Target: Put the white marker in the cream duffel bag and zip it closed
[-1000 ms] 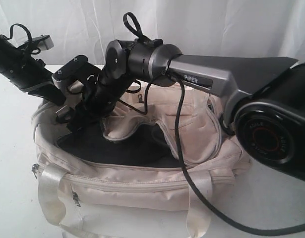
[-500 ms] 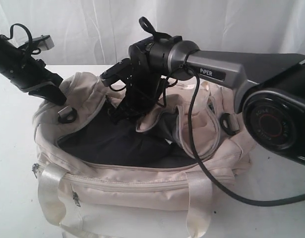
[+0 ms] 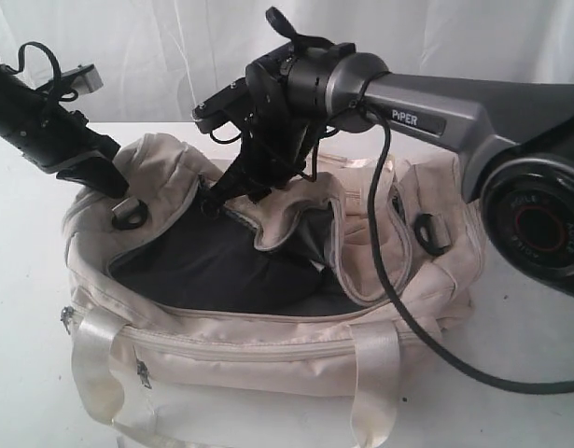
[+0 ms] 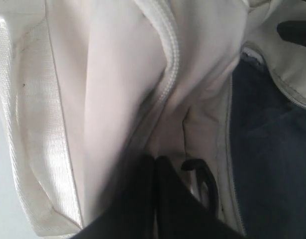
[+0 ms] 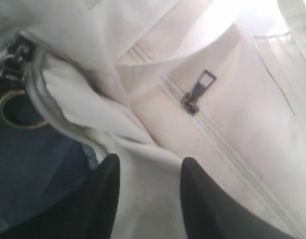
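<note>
**Bag open, marker unseen**

Cream bag (image 3: 268,355) sits unzipped on tabletop (image 3: 25,373). Left tool (image 4: 154,160) pressed together at its rim; right tool (image 5: 150,162) spread astride the flap (image 3: 277,219). Marker cannot be made out; arm (image 3: 427,117) masks part of the dark lining (image 3: 203,266).

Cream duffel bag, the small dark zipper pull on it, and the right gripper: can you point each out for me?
cream duffel bag (image 3: 268,350), exterior view, on its front wall.
zipper pull (image 5: 191,103), right wrist view, on its metal slider.
right gripper (image 5: 150,167), right wrist view, midway between its fingertips.
</note>
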